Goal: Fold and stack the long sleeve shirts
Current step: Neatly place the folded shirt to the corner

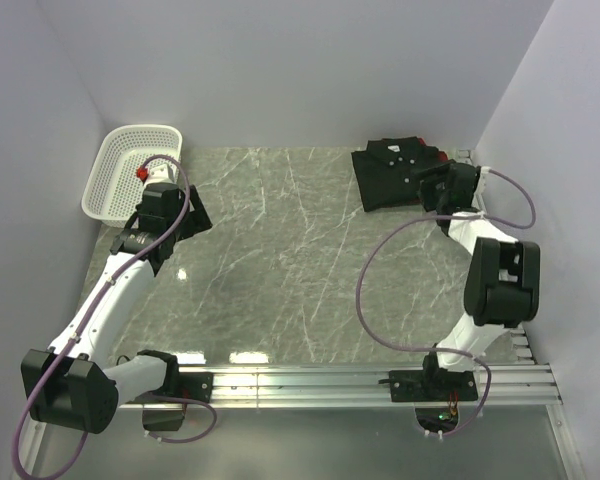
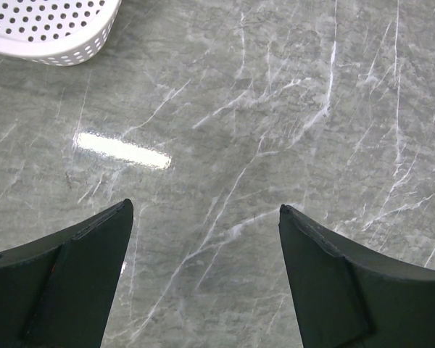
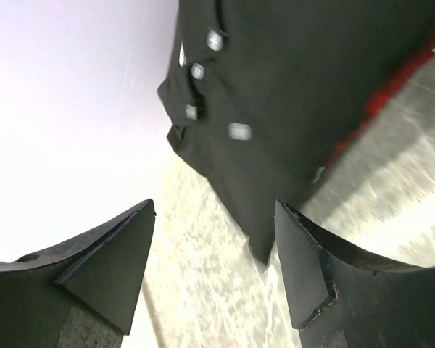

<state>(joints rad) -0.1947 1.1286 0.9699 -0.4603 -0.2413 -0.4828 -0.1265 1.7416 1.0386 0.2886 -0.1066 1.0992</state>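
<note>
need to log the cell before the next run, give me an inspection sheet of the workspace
surface: grey marble-look table, no spills seen
job's things: black shirt folded at the far right corner, lying on the red plaid shirt, of which only an edge shows
clutter: white basket at the far left corner; small red thing at it, cannot tell what
grippers: left gripper open over bare table near the basket, nothing between its fingers; right gripper open just short of the shirts, holding nothing
cables: purple cable looped along each arm, not on the shirts
surroundings: pale walls on three sides, metal rail at the near edge
</note>
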